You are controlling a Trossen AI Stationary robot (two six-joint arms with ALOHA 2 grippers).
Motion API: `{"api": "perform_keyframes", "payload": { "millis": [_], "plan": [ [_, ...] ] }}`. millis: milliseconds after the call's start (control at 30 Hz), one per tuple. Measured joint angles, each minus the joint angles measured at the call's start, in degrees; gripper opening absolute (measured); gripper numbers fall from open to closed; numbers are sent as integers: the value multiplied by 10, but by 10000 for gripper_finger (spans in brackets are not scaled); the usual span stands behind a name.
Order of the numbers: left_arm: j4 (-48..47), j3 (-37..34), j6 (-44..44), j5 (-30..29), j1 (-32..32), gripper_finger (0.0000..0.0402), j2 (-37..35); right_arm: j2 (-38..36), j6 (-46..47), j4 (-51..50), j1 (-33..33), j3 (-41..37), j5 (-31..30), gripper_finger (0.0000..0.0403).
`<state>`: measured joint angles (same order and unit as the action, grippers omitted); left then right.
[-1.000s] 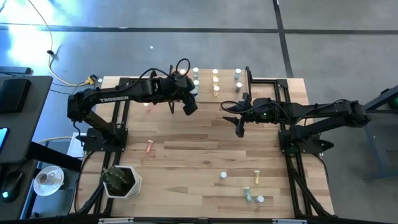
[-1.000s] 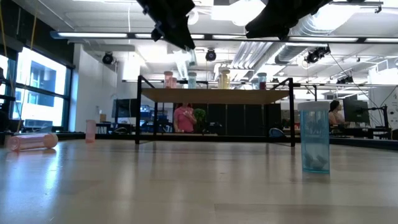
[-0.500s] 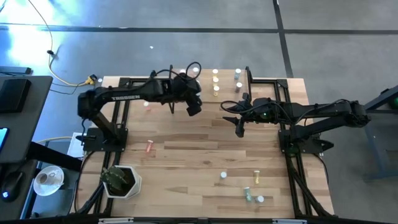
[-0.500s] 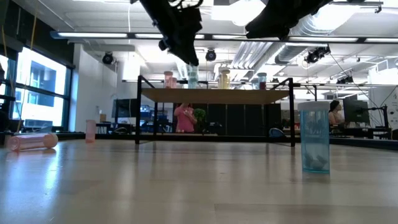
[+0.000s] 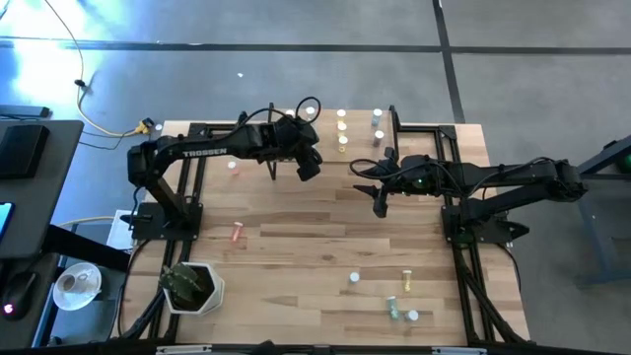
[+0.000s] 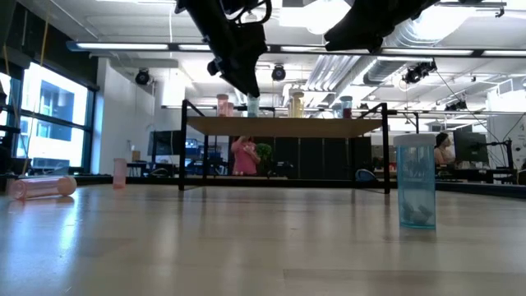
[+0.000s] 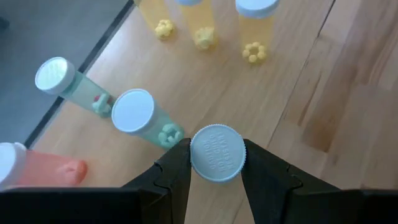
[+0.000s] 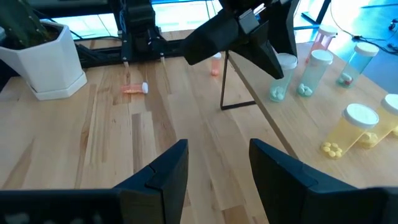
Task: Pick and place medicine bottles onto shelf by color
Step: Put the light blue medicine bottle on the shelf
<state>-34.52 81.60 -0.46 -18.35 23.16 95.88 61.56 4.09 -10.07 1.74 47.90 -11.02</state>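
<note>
- My left gripper's (image 7: 216, 163) two dark fingers (image 7: 174, 174) press on either side of a round, ribbed white cap, holding a green bottle (image 7: 216, 154) upright over the shelf (image 7: 323, 93).
- My right gripper's (image 8: 214, 163) fingers stand apart with nothing between them, above bare table planks, clear of the shelf's front edge.
- From the left wrist I count on the shelf two green bottles (image 7: 140, 115) with white caps just beside the held one, three yellow bottles (image 7: 256, 25) further along, and one pink bottle (image 7: 34, 169) at the near end.
- From above, a fourth group shows at the shelf's right end: two blue-grey bottles (image 5: 377, 123).
- Loose on the table (image 5: 296, 256) I see one pink bottle lying flat (image 5: 237, 233) at the left, another pink one upright (image 5: 234, 166) near the shelf's left leg, and four bottles at the front right, two of them close together; a blue-grey one (image 6: 414, 191) stands close to the low camera.
- A white faceted pot with a green plant (image 5: 192, 286) sits at the table's front left corner, well away from both arms.
- The shelf is a light-wood board on thin black metal legs (image 8: 224, 81); the bottles have clear tinted cylinder bodies with small pills at the bottom.
- Beyond the table, a person (image 6: 244, 156) in a pink top stands in the room.
</note>
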Motion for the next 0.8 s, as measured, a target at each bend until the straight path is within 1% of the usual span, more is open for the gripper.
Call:
{"api": "perform_keyframes", "payload": {
  "millis": [67,200,333,800],
  "plan": [
    [0,0,-4,3,4,117,0,0,0,0,0,0,0,162],
    [2,0,-9,29,8,117,2,0,0,0,0,0,0,162],
    [0,0,-9,10,8,117,2,0,0,0,0,0,0,162],
    [-2,0,-13,17,8,117,2,0,0,0,0,0,0,162]
  ]
}}
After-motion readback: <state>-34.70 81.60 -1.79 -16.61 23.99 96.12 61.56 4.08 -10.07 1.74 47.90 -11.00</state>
